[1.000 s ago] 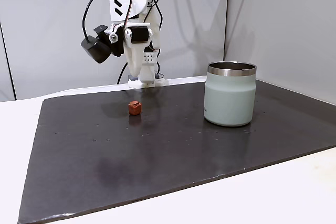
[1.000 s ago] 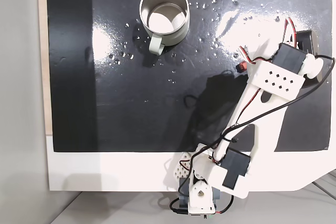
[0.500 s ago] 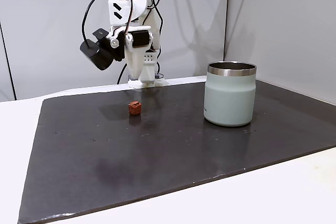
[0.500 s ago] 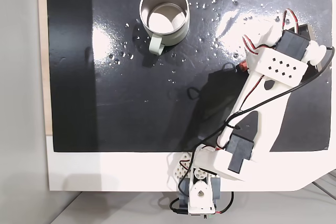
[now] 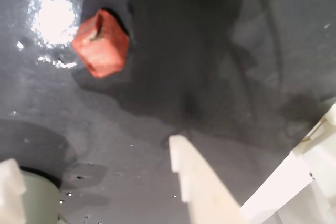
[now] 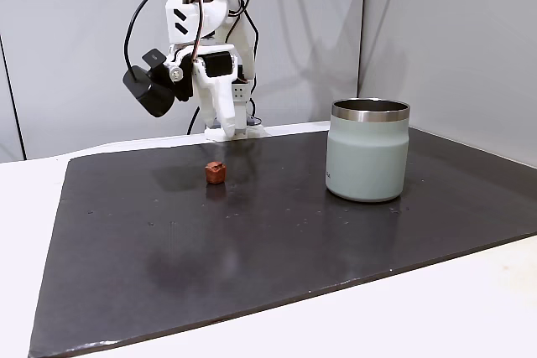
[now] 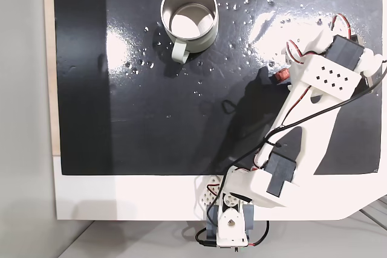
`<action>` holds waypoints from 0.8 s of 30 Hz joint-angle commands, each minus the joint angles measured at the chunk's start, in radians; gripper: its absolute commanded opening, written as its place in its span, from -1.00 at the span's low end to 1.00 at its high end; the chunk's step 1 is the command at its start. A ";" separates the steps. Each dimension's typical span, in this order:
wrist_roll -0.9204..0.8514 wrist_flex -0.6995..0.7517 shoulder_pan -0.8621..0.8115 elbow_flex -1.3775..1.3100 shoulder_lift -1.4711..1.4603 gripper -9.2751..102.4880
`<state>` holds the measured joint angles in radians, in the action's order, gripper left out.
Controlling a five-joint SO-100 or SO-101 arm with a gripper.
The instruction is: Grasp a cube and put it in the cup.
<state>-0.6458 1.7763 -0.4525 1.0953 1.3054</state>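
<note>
In the wrist view the gripper (image 5: pixel 94 179) hangs wide apart and empty above the dark mat (image 5: pixel 220 51), the cube (image 5: pixel 100 43) lying beyond its fingertips, while in a fixed view the arm (image 6: pixel 200 48) folds high near the mat's far edge, the cup (image 6: pixel 368 150) standing well right.

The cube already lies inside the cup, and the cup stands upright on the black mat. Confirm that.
Not quite. The cube lies on the black mat, well apart from the cup, as a fixed view shows. The cup does stand upright on the mat.
</note>
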 commanded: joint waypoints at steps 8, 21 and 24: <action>0.006 -0.095 -0.046 -0.038 -0.012 -0.29; 0.040 -0.276 -0.005 0.172 -0.034 -0.31; 0.041 -0.308 0.000 0.212 -0.038 -0.31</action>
<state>-0.6182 1.4956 -0.4617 1.2931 1.2609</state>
